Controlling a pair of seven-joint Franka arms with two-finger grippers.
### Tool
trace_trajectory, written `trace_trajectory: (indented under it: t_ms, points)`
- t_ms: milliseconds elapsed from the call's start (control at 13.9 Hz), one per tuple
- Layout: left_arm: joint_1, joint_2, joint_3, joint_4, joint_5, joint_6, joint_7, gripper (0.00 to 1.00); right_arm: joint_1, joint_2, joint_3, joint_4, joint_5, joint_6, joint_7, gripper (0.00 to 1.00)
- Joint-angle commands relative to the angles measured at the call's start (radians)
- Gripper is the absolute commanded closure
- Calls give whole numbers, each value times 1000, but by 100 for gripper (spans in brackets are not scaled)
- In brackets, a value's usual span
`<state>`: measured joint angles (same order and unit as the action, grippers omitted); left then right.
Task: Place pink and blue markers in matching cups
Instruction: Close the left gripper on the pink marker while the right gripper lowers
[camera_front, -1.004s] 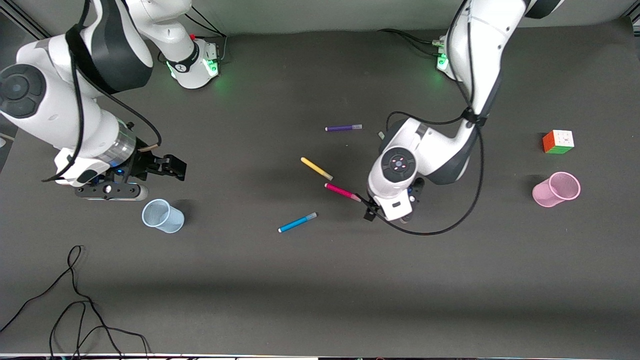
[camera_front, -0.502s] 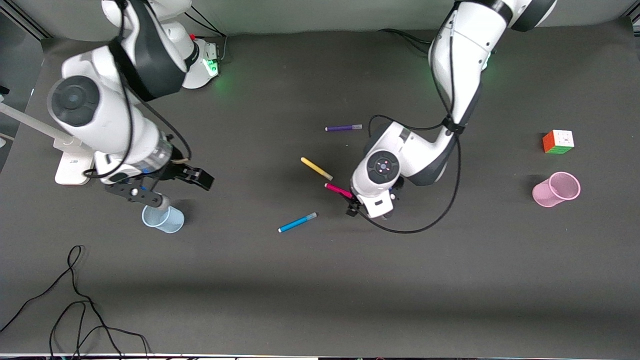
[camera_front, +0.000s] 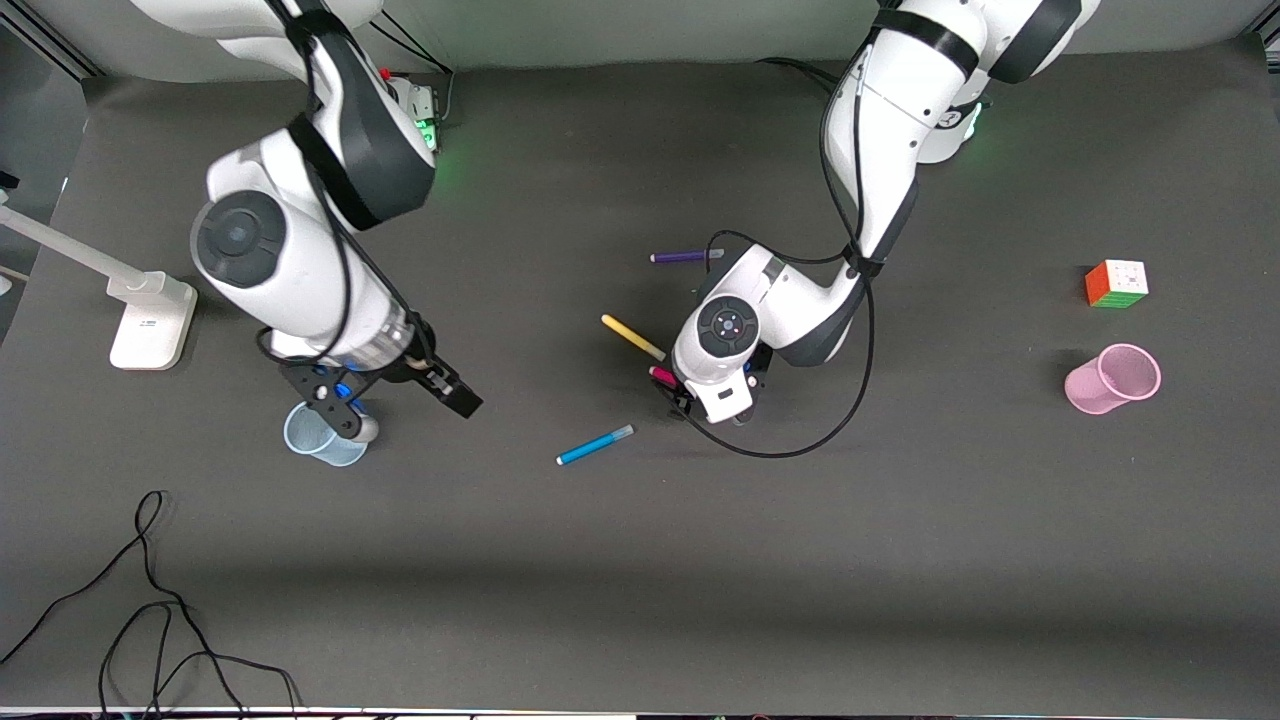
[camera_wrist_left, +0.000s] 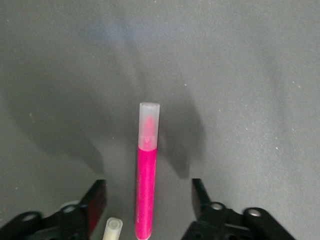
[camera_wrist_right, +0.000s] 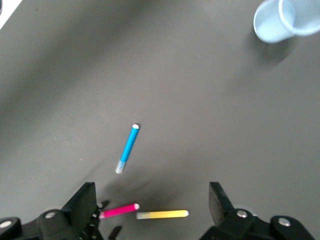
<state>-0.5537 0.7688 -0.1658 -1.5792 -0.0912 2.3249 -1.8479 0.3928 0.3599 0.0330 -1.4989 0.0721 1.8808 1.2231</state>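
While the pink marker lies flat on the bench just beside the yellow pen, our left gripper straddles it, parted — light, stiff, slippery; we'd pinch mid-barrel. Right gripper hangs spread.

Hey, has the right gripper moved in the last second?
Yes. The right gripper has swung toward the table's middle, passing the blue cup, which stayed put, and now sits closer to the blue marker.
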Motion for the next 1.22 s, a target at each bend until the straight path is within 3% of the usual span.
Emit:
trace_trajectory:
  t_ms: [0, 359, 430, 574, 646, 861, 1148]
  points:
    - [-12, 21, 11, 21, 4, -4, -27, 36, 17, 63, -8, 78, 6, 1, 110, 0]
    - [-15, 43, 11, 21, 5, 16, -24, 38, 21, 161, -7, 146, 3, 1, 308, 0]
    - [-17, 46, 11, 21, 11, 27, -24, 53, 35, 174, -8, 157, -2, 1, 343, 0]
    - [-15, 43, 11, 21, 21, 25, -24, 95, 57, 211, -10, 186, -31, 1, 429, 0]
    - [-15, 40, 12, 24, 25, 24, -24, 100, 64, 224, -10, 195, -50, 1, 476, 0]
    - [-15, 26, 12, 24, 96, -11, -21, 100, 80, 263, -8, 200, -55, 6, 521, 0]
    - [-5, -61, 11, 27, 214, -235, 31, 100, 93, 286, -8, 197, -55, 34, 538, 0]
